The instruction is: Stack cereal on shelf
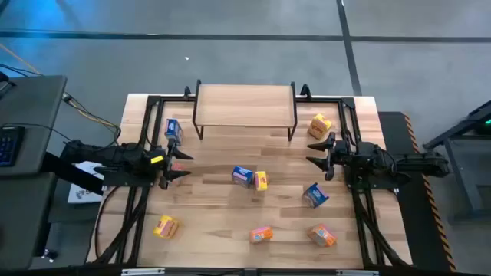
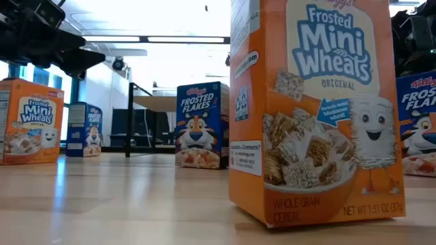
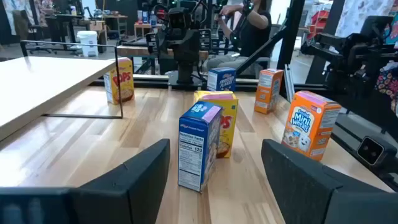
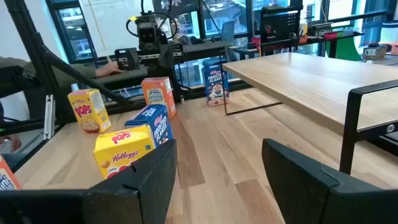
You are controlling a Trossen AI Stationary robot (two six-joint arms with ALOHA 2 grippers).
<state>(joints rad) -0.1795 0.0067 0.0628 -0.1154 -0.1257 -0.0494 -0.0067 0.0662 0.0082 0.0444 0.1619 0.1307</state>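
- We see the shelf (image 1: 244, 103) bare at the table's (image 1: 215, 230) back edge; no cereal on it yet, so the task looks unstarted.
- Left gripper (image 1: 182, 165) sits front-left of the shelf, fingers spread, holding nothing. Right gripper (image 1: 314, 150) sits front-right of it, also released and empty.
- Boxes lie scattered in front of the shelf: blue box (image 1: 242, 175) touching a yellow box (image 1: 261, 181) mid-table, another blue one (image 1: 173, 129) just left of the shelf, a yellow one (image 1: 320, 126) just right of it, the rest nearer the front edge.
- Risk 1: the touching pair. Jaws closing on the blue box could catch or tip the yellow one, since there's no gap btwn them.
- Risk 2: boxes are light cardboard, we'd judge; a hard pinch could crush one, an off-centre pinch could let it swing.
- Risk 3: the shelf's black legs stand near the two side boxes; an arm reaching there may knock a leg or shove the shelf.
- Risk 4: both arms heading for mid-table at once could collide.
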